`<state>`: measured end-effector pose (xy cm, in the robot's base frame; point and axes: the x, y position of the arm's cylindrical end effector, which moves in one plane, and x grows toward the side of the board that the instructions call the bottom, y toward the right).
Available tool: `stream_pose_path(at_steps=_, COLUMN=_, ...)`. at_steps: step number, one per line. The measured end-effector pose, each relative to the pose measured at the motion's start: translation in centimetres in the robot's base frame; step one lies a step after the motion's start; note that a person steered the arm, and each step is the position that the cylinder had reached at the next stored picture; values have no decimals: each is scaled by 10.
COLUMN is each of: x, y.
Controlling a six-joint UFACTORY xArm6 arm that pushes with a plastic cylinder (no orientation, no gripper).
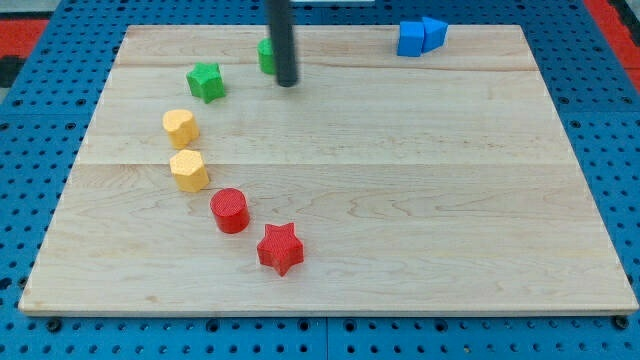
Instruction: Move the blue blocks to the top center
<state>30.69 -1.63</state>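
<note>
Two blue blocks touch each other near the view's top right: a blue cube-like block (411, 38) and a second blue block (434, 32) on its right. My tip (287, 83) rests on the board near the top centre, well to the left of the blue blocks. It stands right next to a green block (266, 56), which the rod partly hides.
A green star (206, 81) lies at upper left. Below it are a yellow heart-like block (181, 127) and a yellow hexagon (189, 170). A red cylinder (230, 210) and a red star (280, 248) lie lower down. The wooden board (420, 200) sits on a blue pegboard.
</note>
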Motion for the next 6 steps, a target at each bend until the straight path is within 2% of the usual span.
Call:
stream_pose_path(at_steps=2, x=-49, y=230)
stream_pose_path(at_steps=4, x=-101, y=241)
stream_pose_path(at_steps=5, x=-114, y=242)
stream_pose_path(at_steps=6, x=-100, y=183)
